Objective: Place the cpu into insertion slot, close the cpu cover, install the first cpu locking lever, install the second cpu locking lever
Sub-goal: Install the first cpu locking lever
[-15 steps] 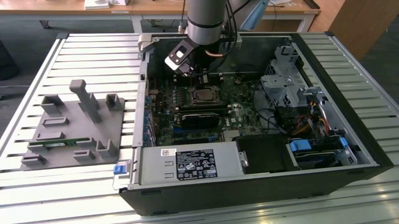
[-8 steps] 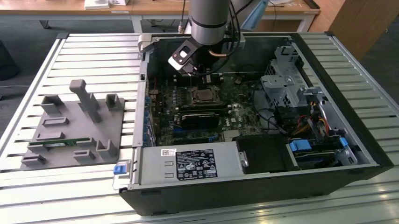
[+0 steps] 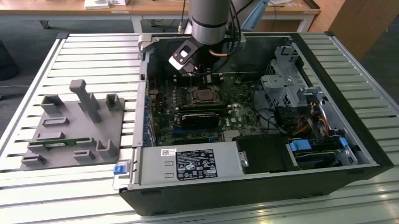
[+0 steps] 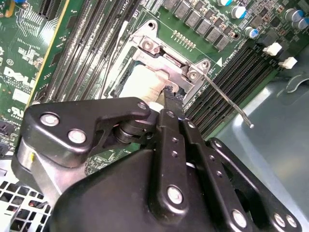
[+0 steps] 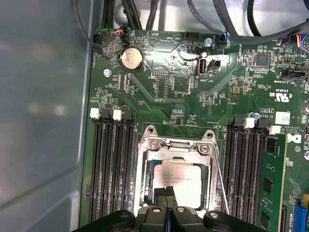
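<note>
The cpu [image 5: 177, 180], a dull silver square, lies flat in the insertion slot [image 3: 203, 96] on the green motherboard. The cpu cover [image 5: 176, 147], a silver-grey frame with a window, lies down around the chip; in the second wrist view its hinge end [image 4: 163, 52] sits beside the bright chip top [image 4: 142, 79]. One thin wire locking lever [image 5: 220, 180] runs along the socket's side, and its free end [image 4: 248, 124] sticks out over the memory slots. My gripper [image 5: 165, 194] hovers at the chip's edge, shut with nothing between its fingers [image 4: 169, 95]. In the exterior view it [image 3: 198, 74] hangs just above the socket.
Long black memory slots [image 5: 113, 164] flank the socket on both sides. A black block [image 3: 201, 117] sits just in front of the socket, with the power supply [image 3: 187, 165] nearer still. The drive cage [image 3: 283, 86] and case walls hem the board in. A grey fixture [image 3: 74, 126] stands on the slatted table.
</note>
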`<state>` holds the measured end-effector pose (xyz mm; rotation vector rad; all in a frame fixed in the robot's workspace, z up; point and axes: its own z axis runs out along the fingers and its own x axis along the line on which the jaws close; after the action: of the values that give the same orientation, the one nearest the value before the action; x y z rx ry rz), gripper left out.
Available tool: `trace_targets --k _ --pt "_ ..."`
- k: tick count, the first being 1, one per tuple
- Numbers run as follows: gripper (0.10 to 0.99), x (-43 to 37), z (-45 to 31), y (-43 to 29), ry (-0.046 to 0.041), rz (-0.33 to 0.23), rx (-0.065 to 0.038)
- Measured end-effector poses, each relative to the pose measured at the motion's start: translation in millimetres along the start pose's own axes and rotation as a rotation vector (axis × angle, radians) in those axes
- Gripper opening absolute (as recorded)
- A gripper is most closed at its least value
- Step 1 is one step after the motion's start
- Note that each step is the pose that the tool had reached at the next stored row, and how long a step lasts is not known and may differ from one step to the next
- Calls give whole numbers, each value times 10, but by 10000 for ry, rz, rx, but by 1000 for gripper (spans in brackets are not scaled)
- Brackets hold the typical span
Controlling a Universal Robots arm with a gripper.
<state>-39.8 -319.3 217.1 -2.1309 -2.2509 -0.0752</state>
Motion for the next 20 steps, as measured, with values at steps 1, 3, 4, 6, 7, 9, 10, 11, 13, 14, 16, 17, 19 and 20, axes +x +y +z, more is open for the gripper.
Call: trace_targets --k 1,3,4,6,7,9,10,11,13,14,16,17,19,20 --pt "106 1 -9 0 3 0 -1" --pt "106 2 -41 1 1 -1 -1" --pt "106 4 -63 2 1 -1 -1" --pt "106 8 -127 2 2 0 -2" --pt "106 10 -163 2 2 0 -3" --pt "106 15 -235 3 3 0 -3" --pt "106 17 -272 3 2 0 -2" --pt "106 19 -305 3 2 0 -2" --pt "106 24 -375 4 1 0 -2" --pt "106 26 -408 4 2 -1 -3" --pt "106 30 -469 5 -3 -1 -2" --pt "106 31 -490 5 -10 -2 -1" --pt "106 31 -498 3 -16 -140 5" --pt "106 31 -499 3 -17 -316 17"
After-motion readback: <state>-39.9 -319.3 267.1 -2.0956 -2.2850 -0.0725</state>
